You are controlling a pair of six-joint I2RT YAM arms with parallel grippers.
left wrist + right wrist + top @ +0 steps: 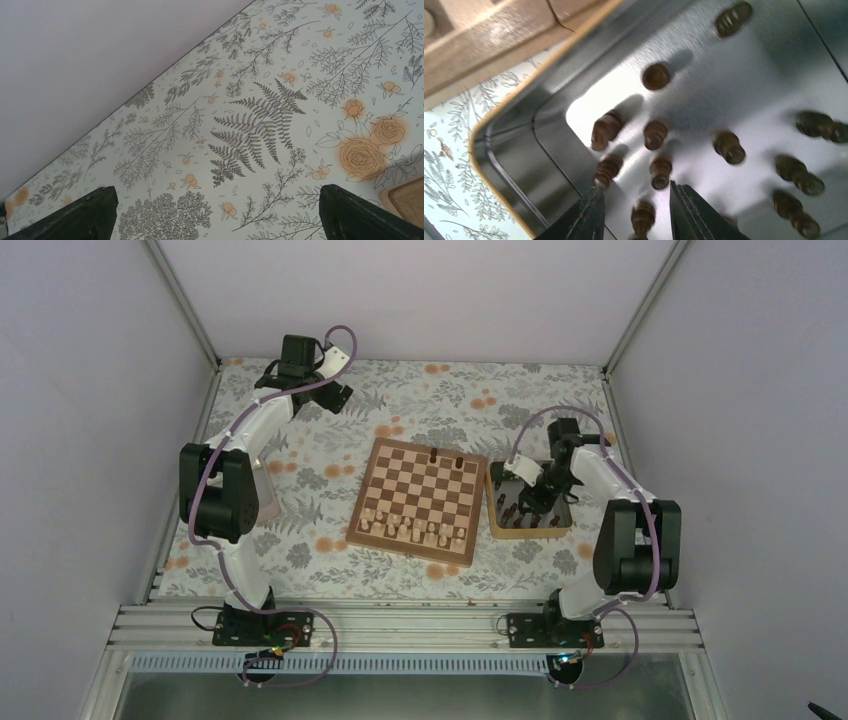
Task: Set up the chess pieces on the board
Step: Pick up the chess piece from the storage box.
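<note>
Most of the dark chess pieces (654,135) sit in the metal tray (520,534) just right of the board (420,498); two stand on the board's far row. The right claw (636,195) hangs low in the tray. Its fingers are spread either side of a single piece (643,216), seemingly not touching it, though the view is blurred. The left claw (216,189) is spread wide over the floral cloth (260,125), beyond the board's far left corner.

Soft, even light is filling the overhead view. In the right wrist view, glare is bleaching the floor of the tray (589,107), and blur is smearing the chess pieces (654,134) casting shadows inside it.
</note>
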